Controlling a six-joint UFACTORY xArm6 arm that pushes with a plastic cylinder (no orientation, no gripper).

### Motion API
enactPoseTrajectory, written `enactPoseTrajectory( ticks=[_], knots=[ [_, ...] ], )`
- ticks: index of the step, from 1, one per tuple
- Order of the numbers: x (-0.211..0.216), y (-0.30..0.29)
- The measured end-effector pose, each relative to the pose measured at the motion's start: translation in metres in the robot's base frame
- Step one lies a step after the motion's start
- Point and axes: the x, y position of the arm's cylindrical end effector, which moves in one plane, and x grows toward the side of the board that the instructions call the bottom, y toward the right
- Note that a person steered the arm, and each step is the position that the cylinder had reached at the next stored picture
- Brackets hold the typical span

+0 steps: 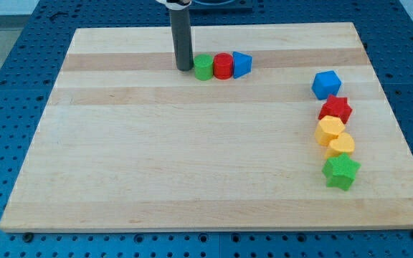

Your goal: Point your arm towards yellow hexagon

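The yellow hexagon (330,130) lies at the view's right, in a column of blocks: blue cube (326,84) on top, red star (335,110), then the hexagon, a yellow heart (341,145) and a green star (340,171) at the bottom. The dark rod stands upright near the view's top. My tip (183,69) rests on the board just left of a green cylinder (203,67), far to the left and above the yellow hexagon. A red cylinder (223,66) and a blue triangle (241,64) sit in a row right of the green cylinder.
The blocks lie on a light wooden board (192,165), which rests on a blue perforated table (6,86). The column of blocks is close to the board's right edge.
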Motion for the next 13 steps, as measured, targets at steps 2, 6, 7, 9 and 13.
enactPoseTrajectory(
  ticks=[2,6,7,9,13],
  knots=[
    [0.048,0.005],
    [0.017,0.207],
    [0.015,0.264],
    [0.031,0.373],
    [0.109,0.348]
  ],
)
